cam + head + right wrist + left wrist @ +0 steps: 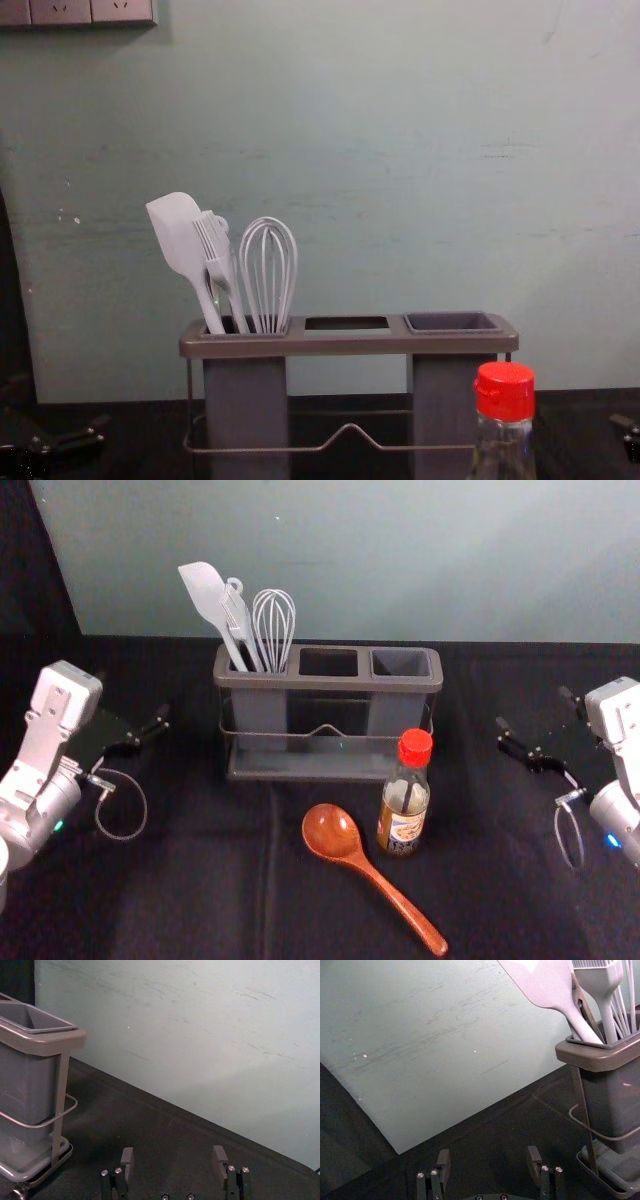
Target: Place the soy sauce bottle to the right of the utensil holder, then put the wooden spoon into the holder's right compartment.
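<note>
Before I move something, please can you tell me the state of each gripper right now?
Left gripper: open, holding nothing, to the left of the utensil holder.
Right gripper: open, holding nothing, to the holder's right.

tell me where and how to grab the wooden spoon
Probably the middle of the handle, from straight above, the right end effector closing across it: the spoon lies down, its slim handle running toward the robot and rightward, away from the bottle beside the bowl.

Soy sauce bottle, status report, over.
Left hand, right hand open, flanking holder. Bottle upright in front, wooden spoon lying close by. Bottle's right side looks unobstructed.
</note>
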Tool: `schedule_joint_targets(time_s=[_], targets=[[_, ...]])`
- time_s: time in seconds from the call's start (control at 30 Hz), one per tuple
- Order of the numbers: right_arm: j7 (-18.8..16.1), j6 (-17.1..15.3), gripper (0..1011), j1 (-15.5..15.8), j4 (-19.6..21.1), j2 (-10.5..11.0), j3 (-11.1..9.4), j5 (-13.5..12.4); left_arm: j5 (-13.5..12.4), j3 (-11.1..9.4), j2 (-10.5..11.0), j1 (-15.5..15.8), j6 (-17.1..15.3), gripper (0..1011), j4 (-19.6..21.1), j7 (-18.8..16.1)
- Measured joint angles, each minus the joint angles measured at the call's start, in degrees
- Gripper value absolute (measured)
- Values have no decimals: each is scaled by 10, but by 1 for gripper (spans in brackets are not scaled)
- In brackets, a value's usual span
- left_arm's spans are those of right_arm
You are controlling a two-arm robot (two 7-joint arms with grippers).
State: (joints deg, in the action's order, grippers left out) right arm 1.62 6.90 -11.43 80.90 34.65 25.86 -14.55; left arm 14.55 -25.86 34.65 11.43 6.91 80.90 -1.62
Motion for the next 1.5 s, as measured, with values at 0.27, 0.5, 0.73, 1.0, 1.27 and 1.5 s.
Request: schedule_joint_targets(time_s=[0.27,0.5,0.73,1.0,1.27,1.5], targets=[[0,0,1003,0,0,0,0,0,0,0,0,0,0,1005,0,0],[0,0,1002,0,0,0,0,0,0,0,0,0,0,1005,0,0],[0,0,1003,0,0,0,0,0,0,0,0,0,0,1005,0,0],[0,0,1002,0,0,0,0,0,0,0,0,0,0,1005,0,0],[0,0,1002,0,0,0,0,0,0,0,0,0,0,1005,0,0],[0,0,1003,0,0,0,0,0,0,0,0,0,0,1005,0,0]])
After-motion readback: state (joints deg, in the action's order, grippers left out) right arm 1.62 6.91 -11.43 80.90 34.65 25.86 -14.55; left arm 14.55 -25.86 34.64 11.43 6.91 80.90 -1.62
